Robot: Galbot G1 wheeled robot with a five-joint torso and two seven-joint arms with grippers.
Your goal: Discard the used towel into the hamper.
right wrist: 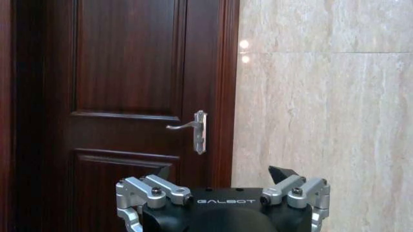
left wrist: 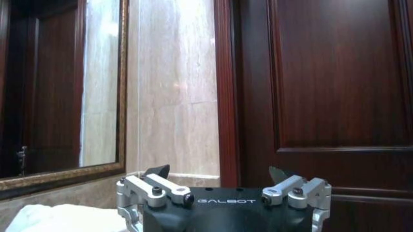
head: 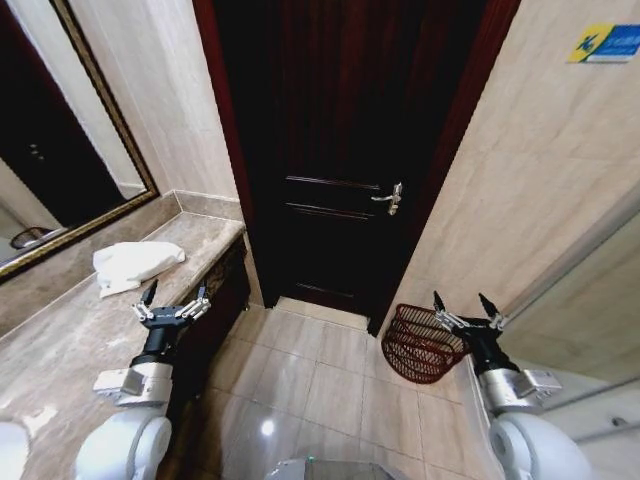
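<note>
Lying crumpled on the beige marble table (head: 70, 340) at the robot's left, the white cloth towel (head: 135, 265) sits near the wall below the gold-framed mirror (head: 60, 150); in the left wrist view its white folds (left wrist: 61, 218) show just beside the pincer body. The small round dark red-brown wire hamper (head: 420, 345) stands tilted on the tan tiled floor (head: 310, 375) at the right, against the beige stone wall (head: 520, 190), well apart from the towel. The left pincer (head: 172, 296) hovers over the table edge, just short of the towel and not touching it, fingers spread wide and empty (left wrist: 219, 170). The right pincer (head: 466, 305) is raised just beside the hamper's rim, likewise released, nothing between its fingers (right wrist: 221, 170). Between the two arms is the dark wooden door (head: 340, 150), closed, with its silver lever handle (head: 389, 198) also seen from the right wrist (right wrist: 190, 129).
</note>
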